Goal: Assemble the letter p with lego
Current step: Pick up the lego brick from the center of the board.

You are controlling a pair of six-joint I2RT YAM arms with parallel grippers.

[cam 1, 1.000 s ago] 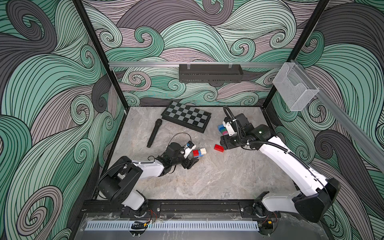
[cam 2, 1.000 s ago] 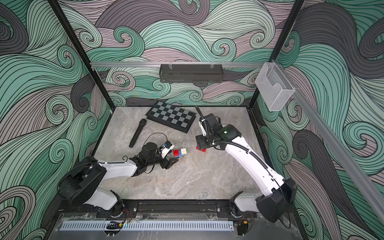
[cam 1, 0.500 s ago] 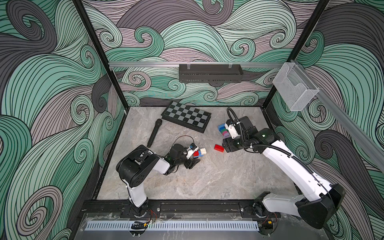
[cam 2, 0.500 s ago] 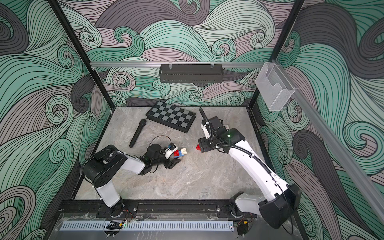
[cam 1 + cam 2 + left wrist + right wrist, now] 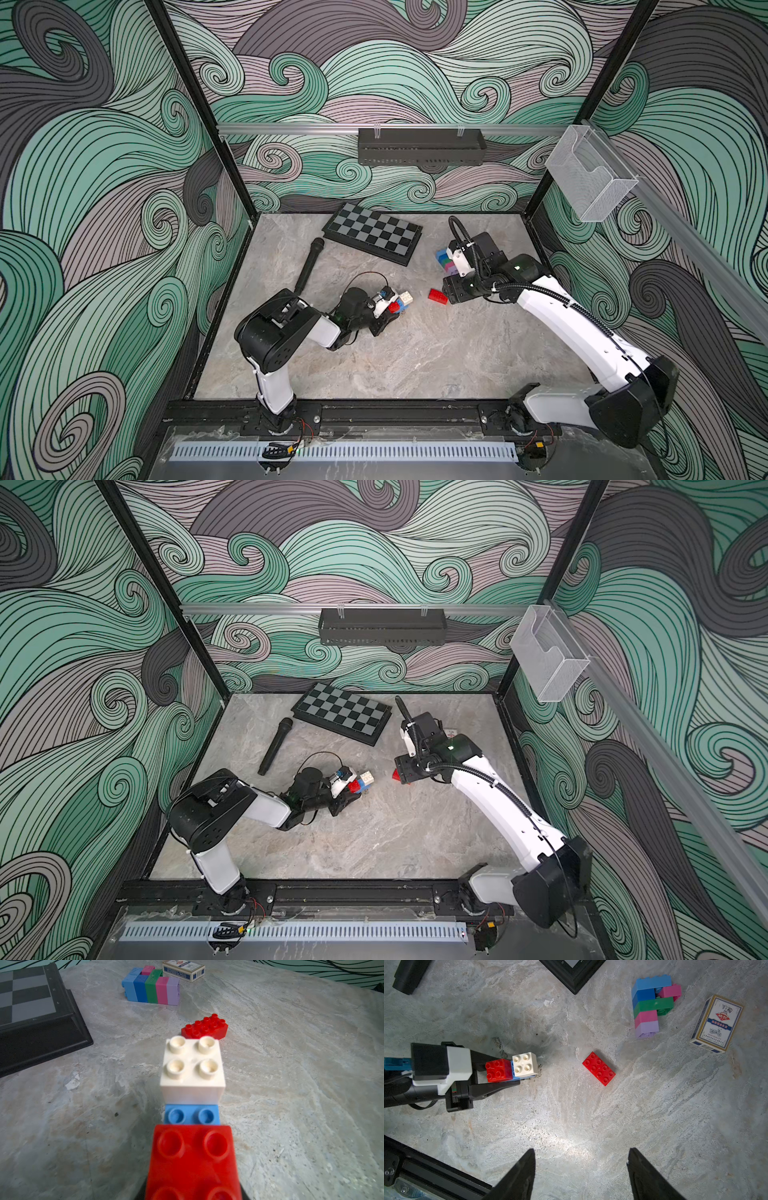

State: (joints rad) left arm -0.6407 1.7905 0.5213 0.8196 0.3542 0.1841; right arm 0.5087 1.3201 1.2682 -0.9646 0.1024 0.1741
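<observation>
A small lego stack lies on the table: a red square brick (image 5: 498, 1070) and a cream square brick (image 5: 524, 1064) on a blue brick (image 5: 192, 1114). My left gripper (image 5: 500, 1071) is shut on this stack, one finger on each side; in both top views it sits mid-table (image 5: 391, 309) (image 5: 353, 788). A loose red oblong brick (image 5: 599, 1068) (image 5: 437, 296) lies apart. A joined multicoloured lego block (image 5: 646, 1005) (image 5: 151, 989) lies farther back. My right gripper (image 5: 581, 1148) (image 5: 451, 293) hovers open above bare table beside the red oblong brick.
A checkered board (image 5: 372, 237) lies at the back, with a black microphone (image 5: 308, 266) to its left. A playing-card box (image 5: 716, 1024) (image 5: 184, 970) rests next to the multicoloured block. A black shelf (image 5: 419, 147) hangs on the back wall.
My left gripper's fingers have closed in on the red-blue-cream stack, and the left arm's elbow has swung up and forward. The right arm has shifted slightly down and to the right.
</observation>
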